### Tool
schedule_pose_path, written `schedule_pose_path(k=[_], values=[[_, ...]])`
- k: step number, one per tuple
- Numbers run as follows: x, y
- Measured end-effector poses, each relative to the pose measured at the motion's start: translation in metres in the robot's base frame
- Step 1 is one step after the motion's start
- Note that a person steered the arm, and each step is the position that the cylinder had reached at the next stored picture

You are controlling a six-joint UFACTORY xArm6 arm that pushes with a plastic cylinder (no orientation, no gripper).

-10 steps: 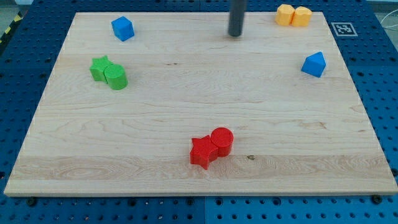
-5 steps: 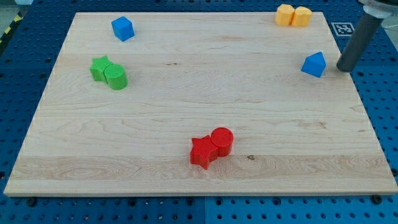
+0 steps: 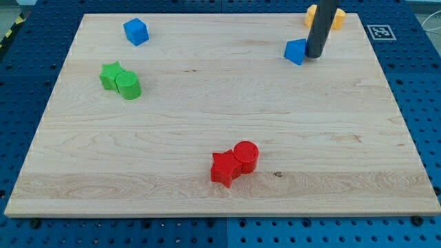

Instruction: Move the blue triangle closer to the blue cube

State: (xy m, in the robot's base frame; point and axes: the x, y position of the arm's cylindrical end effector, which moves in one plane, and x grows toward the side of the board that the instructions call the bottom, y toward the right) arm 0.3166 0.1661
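Pale wooden board (image 3: 207,117) lay on a blue perforated table (image 3: 27,83), a black-and-white marker tag (image 3: 380,31) sat at the view's top right, light was even

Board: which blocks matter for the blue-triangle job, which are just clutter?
In play:
- blue triangle, my tip against its right side in the view
- blue cube, far off at the view's top left

Lying about:
- green star and green cylinder
- red star and red cylinder
- yellow blocks, partly hidden by the rod
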Motion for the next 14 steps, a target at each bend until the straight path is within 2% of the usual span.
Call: schedule_pose_path(k=[3, 7, 9, 10, 13, 14], values=[[0.000, -0.143], [0.037, -0.224], [0.025, -0.273], [0.008, -0.268], [-0.001, -0.185], [-0.009, -0.205]])
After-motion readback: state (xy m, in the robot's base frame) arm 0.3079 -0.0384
